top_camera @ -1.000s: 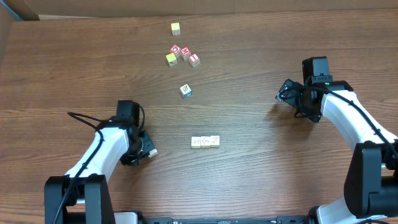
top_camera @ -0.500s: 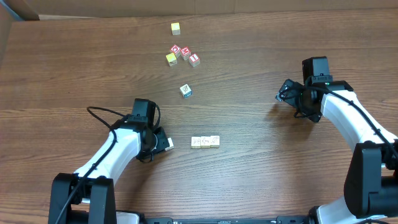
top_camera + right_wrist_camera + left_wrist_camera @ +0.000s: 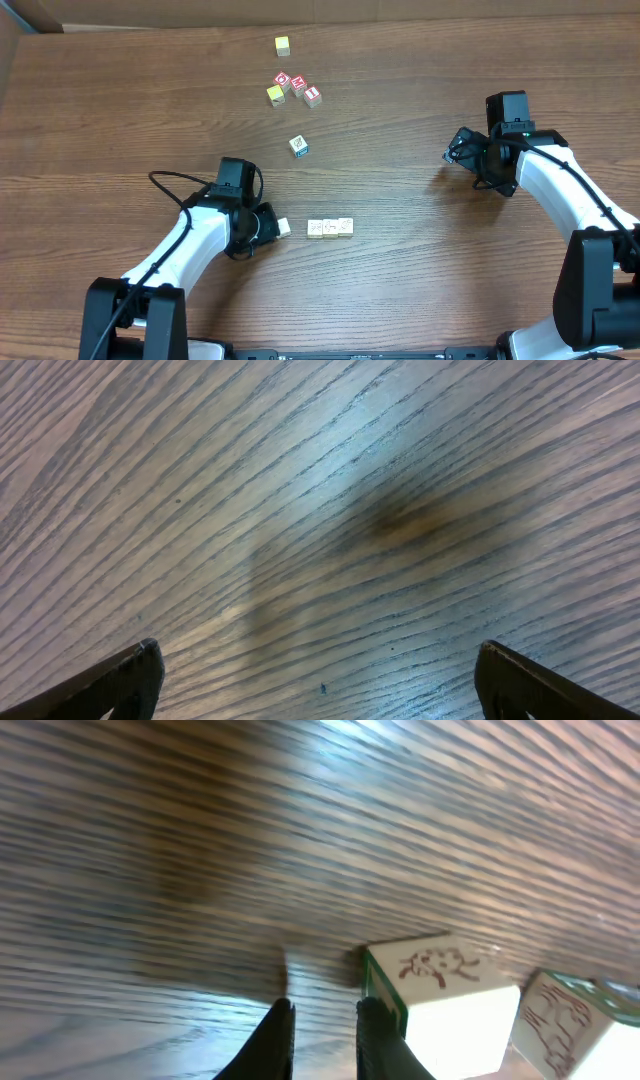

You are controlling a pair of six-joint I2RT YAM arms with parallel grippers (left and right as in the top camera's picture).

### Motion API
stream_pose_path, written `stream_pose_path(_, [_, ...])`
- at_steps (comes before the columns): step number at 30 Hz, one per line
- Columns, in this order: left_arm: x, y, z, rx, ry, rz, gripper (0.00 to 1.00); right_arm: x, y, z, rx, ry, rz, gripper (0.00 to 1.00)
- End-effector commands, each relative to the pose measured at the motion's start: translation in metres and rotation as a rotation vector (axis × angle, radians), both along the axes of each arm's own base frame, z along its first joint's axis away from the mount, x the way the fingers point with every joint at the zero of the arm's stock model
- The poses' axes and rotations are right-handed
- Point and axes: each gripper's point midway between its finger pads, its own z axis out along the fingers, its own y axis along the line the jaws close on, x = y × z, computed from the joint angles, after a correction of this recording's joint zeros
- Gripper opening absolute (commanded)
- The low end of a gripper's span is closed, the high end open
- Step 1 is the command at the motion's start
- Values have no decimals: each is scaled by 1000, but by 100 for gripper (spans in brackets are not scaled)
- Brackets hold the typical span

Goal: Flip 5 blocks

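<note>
table (image 3: pixel 420 260) | blocks (image 3: pixel 330 228) (3 in row) | red cubes (image 3: pixel 298 86) | yellow cubes (image 3: pixel 275 95)

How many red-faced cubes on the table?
3 red-faced cubes, clustered at the far side: left one by a yellow cube, middle one, right one. None appears hidden.

The tabletop (image 3: pixel 420 260) is surfaced in brown wood grain, smooth, with a soft sheen where light is caught. The blocks (image 3: pixel 450 1010) are made of pale, smooth wood, printed with dark lines. The arm shells (image 3: pixel 565 190) are moulded in white glossy plastic. The left fingers (image 3: pixel 283 1038) are dark and matt.
</note>
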Motion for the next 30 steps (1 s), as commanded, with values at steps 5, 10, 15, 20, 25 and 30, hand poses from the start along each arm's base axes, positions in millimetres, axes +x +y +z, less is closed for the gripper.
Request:
stream_pose_path(5, [7, -17, 8, -2, -48, -149, 15, 6, -3, 12, -10, -40, -6, 100])
stream_pose_path(10, [21, -5, 16, 89, -95, -192, 17, 6, -3, 12, -10, -40, -6, 100])
stream_pose_path(15, [29, -3, 18, 110, -125, -212, 15, 6, -3, 12, -10, -40, -6, 100])
stream_pose_path(20, [31, -3, 14, 112, -122, -212, 16, 6, -3, 12, -10, -40, -6, 100])
stream_pose_path(25, [31, -11, 7, 72, -108, -220, 19, 6, -3, 12, -10, -40, -6, 100])
stream_pose_path(30, [35, -14, 7, 57, -123, -234, 21, 6, -3, 12, -10, -40, -6, 100])
